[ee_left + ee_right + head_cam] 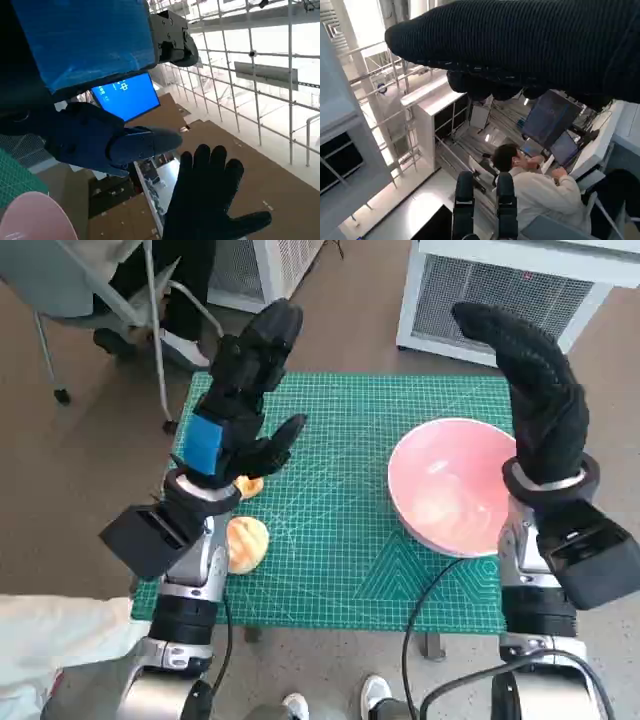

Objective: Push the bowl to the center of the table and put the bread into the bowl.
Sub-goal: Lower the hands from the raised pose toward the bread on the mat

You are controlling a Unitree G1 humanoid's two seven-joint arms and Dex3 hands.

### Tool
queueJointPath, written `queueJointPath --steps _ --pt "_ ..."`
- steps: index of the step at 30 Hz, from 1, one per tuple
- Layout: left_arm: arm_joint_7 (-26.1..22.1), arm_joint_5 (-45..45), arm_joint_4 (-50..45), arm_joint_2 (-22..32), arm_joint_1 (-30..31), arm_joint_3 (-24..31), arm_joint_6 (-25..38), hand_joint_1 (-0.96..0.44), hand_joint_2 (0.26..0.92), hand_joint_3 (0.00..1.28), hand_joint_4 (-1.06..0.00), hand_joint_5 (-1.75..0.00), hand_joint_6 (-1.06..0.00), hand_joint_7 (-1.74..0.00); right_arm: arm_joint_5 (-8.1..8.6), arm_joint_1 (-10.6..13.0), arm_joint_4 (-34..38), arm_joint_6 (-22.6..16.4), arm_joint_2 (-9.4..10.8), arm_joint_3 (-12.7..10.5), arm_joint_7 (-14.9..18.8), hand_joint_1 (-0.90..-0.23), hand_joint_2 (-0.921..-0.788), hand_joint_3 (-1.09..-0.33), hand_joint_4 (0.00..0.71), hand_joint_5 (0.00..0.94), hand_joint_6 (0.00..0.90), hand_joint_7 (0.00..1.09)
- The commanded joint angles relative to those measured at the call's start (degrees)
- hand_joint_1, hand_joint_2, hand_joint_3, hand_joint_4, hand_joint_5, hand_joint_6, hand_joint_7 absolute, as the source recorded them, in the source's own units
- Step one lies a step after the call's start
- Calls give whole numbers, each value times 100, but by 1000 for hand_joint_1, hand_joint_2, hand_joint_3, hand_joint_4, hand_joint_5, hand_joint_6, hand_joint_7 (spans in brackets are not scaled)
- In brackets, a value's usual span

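We see the pink bowl [452, 485] sitting on the right half of the green cutting mat [340, 530] that covers the table. It is a wide, shallow, glossy bowl with nothing in it, and its rim lies close to the mat's right edge. In the left wrist view only a curve of the bowl's rim [35, 217] shows. The bread [246, 543] is a round golden bun lying near the mat's left edge, toward the robot; a second small orange-brown piece [249, 486] shows just beyond it, partly hidden under the left hand, and we cannot tell whether it belongs to the same bun.

Between bread and bowl the middle of the mat is bare green grid, open room across its width.

Our left hand [245, 400] is raised above the left part of the mat with its fingers apart and nothing in them. Our right hand [535, 390] is lifted over the bowl's right rim, its gloved fingers held together and curled over, holding nothing.

Beyond the table stand a white ventilated cabinet [500, 290] and a chair [90, 290] with a person's legs [185, 300]. The right wrist view shows a person [535, 187] seated at a laptop [552, 135].
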Motion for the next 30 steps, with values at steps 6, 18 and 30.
queueJointPath --steps 6,18,30 --pt "-39 -20 57 41 -138 16 -58 -500 921 418 -209 0 -72 -466 27 155 12 101 -76 -53 22 -526 -921 -736 281 0 235 234" --pt "-61 -26 67 29 -145 14 -69 -500 921 419 -209 0 -71 -468 5 315 -170 168 -133 -98 -5 -537 -921 -738 271 0 226 228" --pt "-97 -84 -55 84 -34 58 -52 -490 921 421 -209 0 -70 -471 -163 553 602 -313 -698 -799 -390 -552 -921 -754 250 0 199 221"
